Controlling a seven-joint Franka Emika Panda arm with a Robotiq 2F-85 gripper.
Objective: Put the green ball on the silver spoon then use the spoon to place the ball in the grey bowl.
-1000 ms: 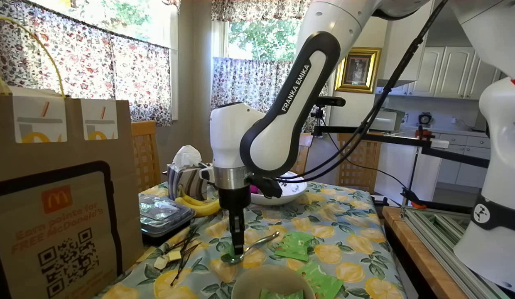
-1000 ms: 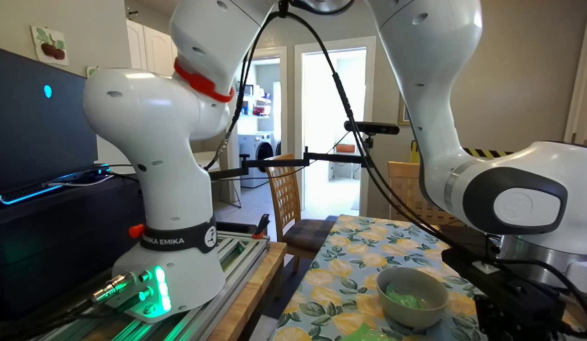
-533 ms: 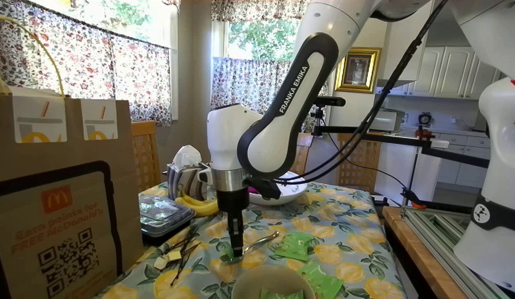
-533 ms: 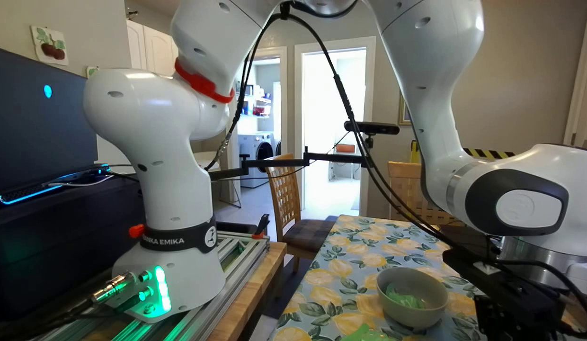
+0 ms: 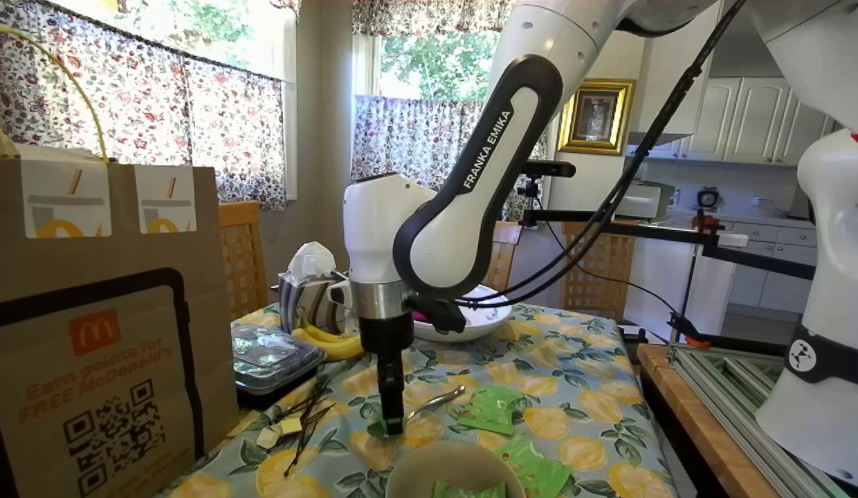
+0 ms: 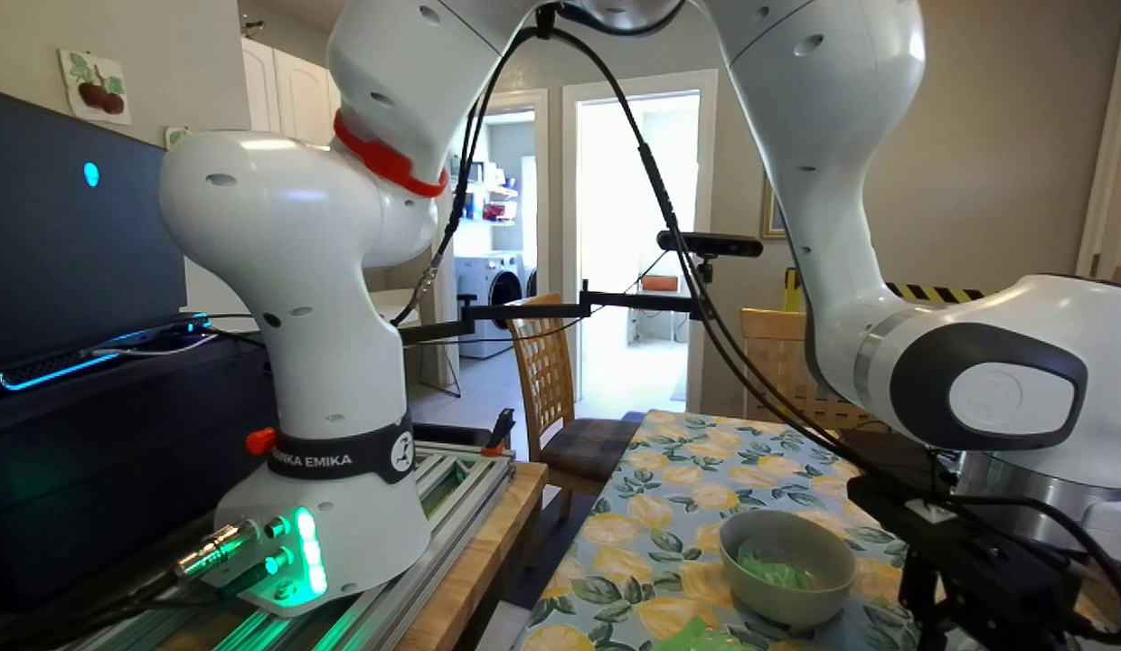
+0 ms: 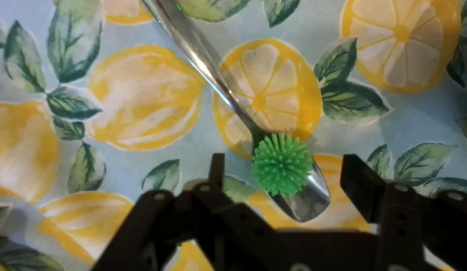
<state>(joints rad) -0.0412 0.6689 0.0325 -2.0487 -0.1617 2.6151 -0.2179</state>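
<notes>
The spiky green ball (image 7: 281,164) rests in the bowl of the silver spoon (image 7: 209,67), near its neck, in the wrist view. The spoon lies flat on the lemon-print cloth with its handle running up and left. My gripper (image 7: 284,166) stands open around ball and spoon head, a finger on either side with visible gaps. In an exterior view the gripper (image 5: 392,427) reaches down over the spoon's (image 5: 439,399) head and hides the ball. The grey bowl (image 6: 777,604) stands close by, holding green wrappers (image 6: 770,570); its near part is cut off in an exterior view.
Green wrappers (image 5: 491,408) lie beside the spoon handle. Bananas (image 5: 330,344), a tissue box (image 5: 311,301), a plastic container (image 5: 273,356), dark thin sticks (image 5: 308,418) and a white bowl (image 5: 470,332) are on the table. A paper bag (image 5: 111,311) stands at the side.
My gripper has moved slightly left in an exterior view, and its fingers have spread apart, letting go of the ball. Spoon and bowl look unmoved.
</notes>
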